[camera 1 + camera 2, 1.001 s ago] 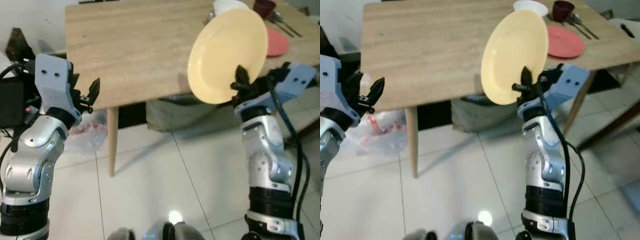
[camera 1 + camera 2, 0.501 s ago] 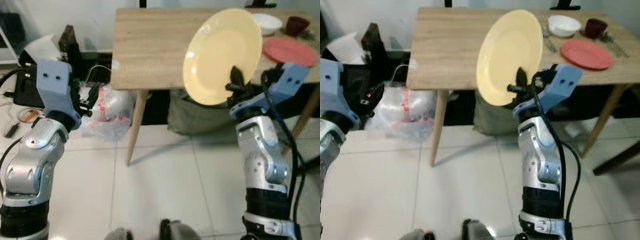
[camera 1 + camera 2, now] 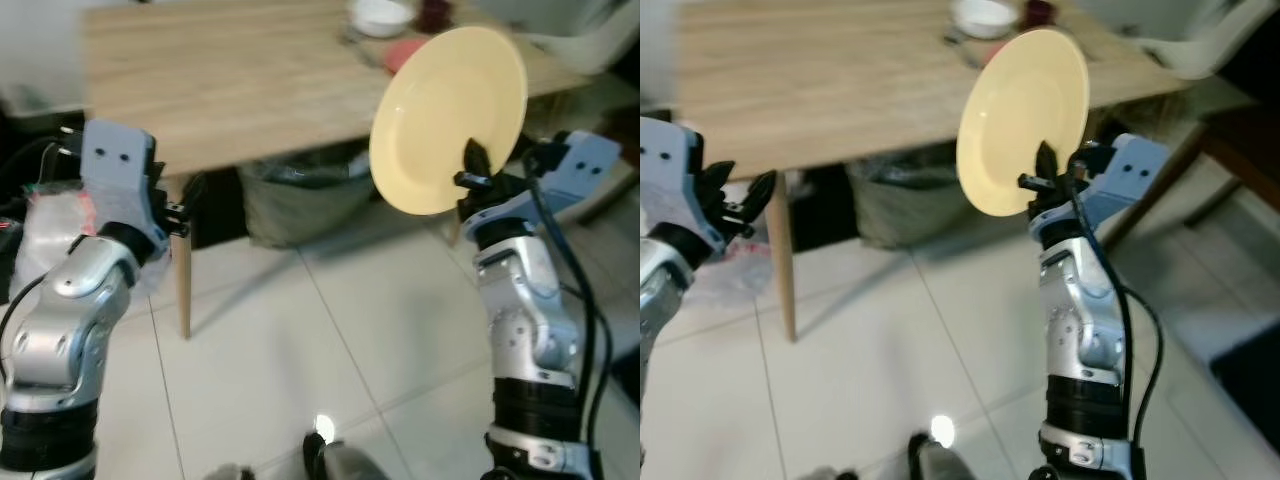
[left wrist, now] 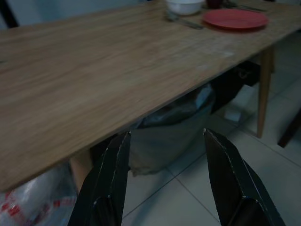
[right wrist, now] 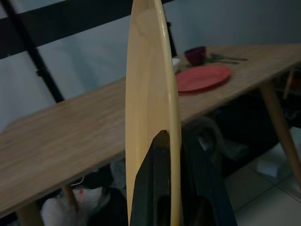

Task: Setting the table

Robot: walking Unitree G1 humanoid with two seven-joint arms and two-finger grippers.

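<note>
The task is only partly done, as far as I can judge. One place is already laid at the far end of the wooden surface [image 4: 94,61]: a red plate [image 4: 235,19], a white bowl [image 4: 184,6], a dark red cup [image 5: 194,55] and some cutlery [image 5: 226,58] beside it. I cannot count the cutlery pieces exactly; they are small and blurred.

The yellow plate [image 3: 448,118] is not yet on the surface. The right end effector [image 3: 472,168] pinches it at its lower rim, one black finger on each face, and holds it nearly upright, on edge, in the air in front of the surface's near edge. The red plate and the cup lie well beyond this end effector, on the far side of the yellow plate.

The left end effector [image 4: 164,183] holds nothing; its two fingers [image 4: 110,183] are spread apart and point toward the near edge of the surface, with a grey bag [image 4: 174,127] on the floor beyond them, under the surface.

What is left, I think: to bring the yellow plate over the bare part of the surface, turn it flat and put it down.

Counted: two plates (one yellow, one red), one bowl, one cup, one surface, two end effectors.
</note>
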